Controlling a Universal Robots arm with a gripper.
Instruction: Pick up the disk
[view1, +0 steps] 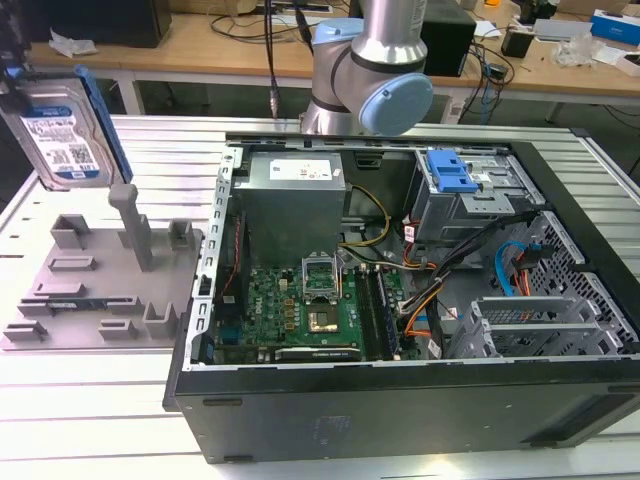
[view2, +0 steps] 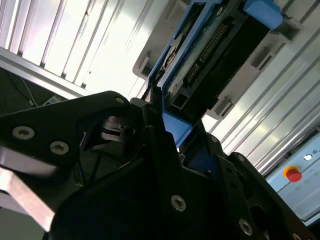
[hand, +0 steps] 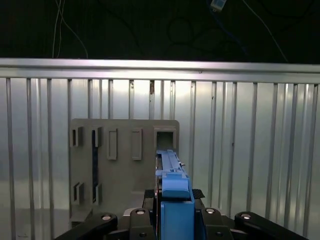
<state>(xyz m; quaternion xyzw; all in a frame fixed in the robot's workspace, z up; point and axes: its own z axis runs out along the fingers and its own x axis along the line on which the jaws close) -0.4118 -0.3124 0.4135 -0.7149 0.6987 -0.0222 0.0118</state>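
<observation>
The disk (view1: 62, 140), silver with a blue-and-white label and blue side rails, hangs upright in the air at the exterior view's far left. It is clear of the grey fixture tray (view1: 100, 290) below it. In both wrist views my gripper (hand: 173, 220) is shut on the disk, its black fingers (hand: 137, 222) pressing either side of the blue rail (hand: 173, 186). In the second wrist view the disk's connector end (view2: 210, 55) faces the camera, with the tray behind it.
An open computer case (view1: 560, 400) lies on the slatted metal table (view1: 90, 410), to the tray's right in the exterior view, with a blue-fronted drive bay (view1: 450, 175) inside. The arm's base (view1: 365, 70) stands behind the case. Cluttered benches run along the back.
</observation>
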